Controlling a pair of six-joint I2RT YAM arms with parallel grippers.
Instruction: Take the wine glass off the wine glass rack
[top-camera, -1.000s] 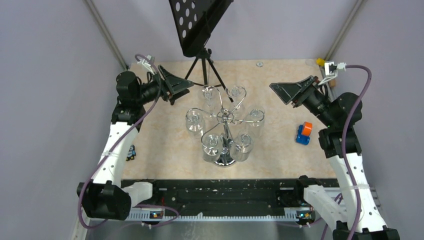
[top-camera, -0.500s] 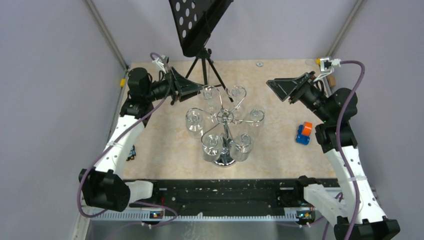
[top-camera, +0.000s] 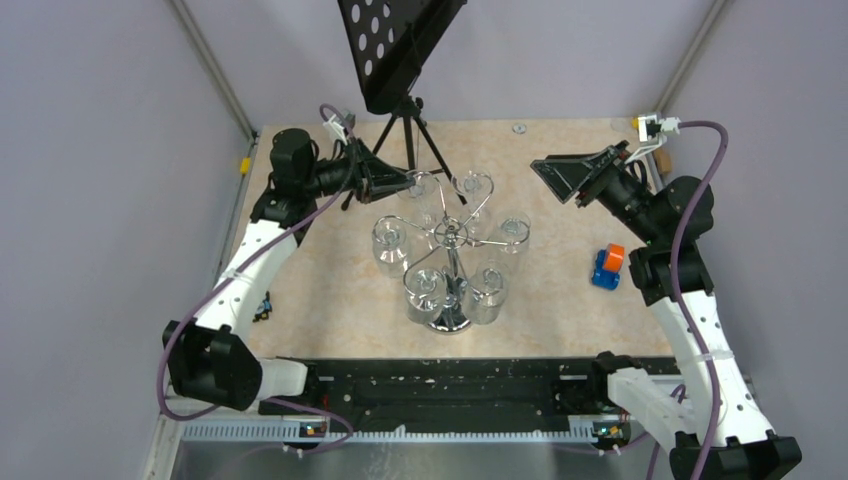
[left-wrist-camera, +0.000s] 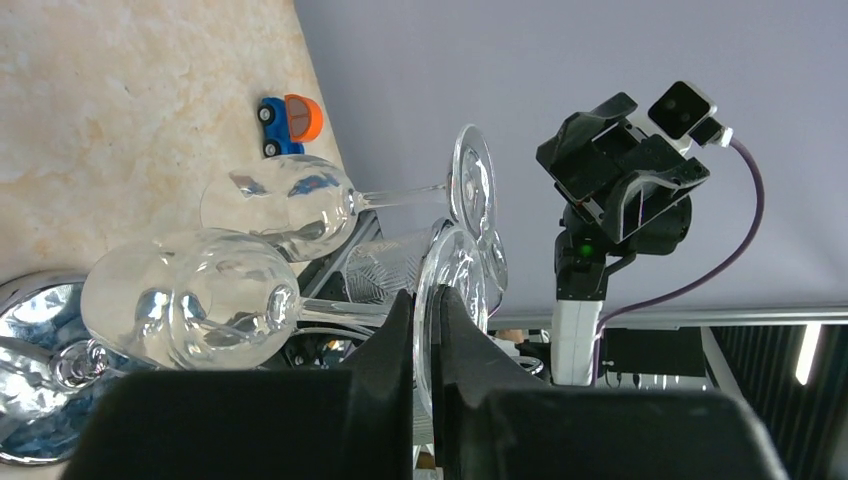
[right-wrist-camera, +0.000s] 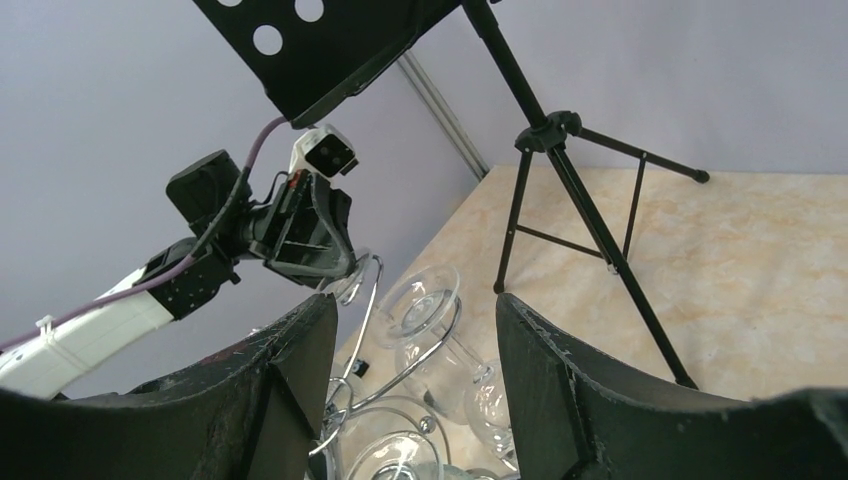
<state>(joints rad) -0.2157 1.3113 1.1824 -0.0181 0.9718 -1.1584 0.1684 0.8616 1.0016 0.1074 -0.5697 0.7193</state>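
The chrome wine glass rack (top-camera: 452, 236) stands mid-table with several glasses hanging upside down from its curled arms. My left gripper (top-camera: 408, 184) has reached the back-left wine glass (top-camera: 421, 191). In the left wrist view the gripper (left-wrist-camera: 428, 312) is shut on the rim of that glass's round foot (left-wrist-camera: 458, 268), and its bowl (left-wrist-camera: 190, 300) hangs to the left. My right gripper (top-camera: 552, 172) hovers open at the back right, away from the rack. Its wrist view shows the gripper (right-wrist-camera: 415, 305) wide apart with nothing between the fingers.
A black tripod music stand (top-camera: 405, 60) rises just behind the rack, its legs (right-wrist-camera: 560, 135) close to the back glasses. A blue and orange toy (top-camera: 607, 266) lies at the right. A small dark object (top-camera: 262, 305) sits by the left edge.
My left arm has swung right toward the rack, and its jaws have closed onto the foot of the back-left glass. The right arm shifted slightly back, then held still.
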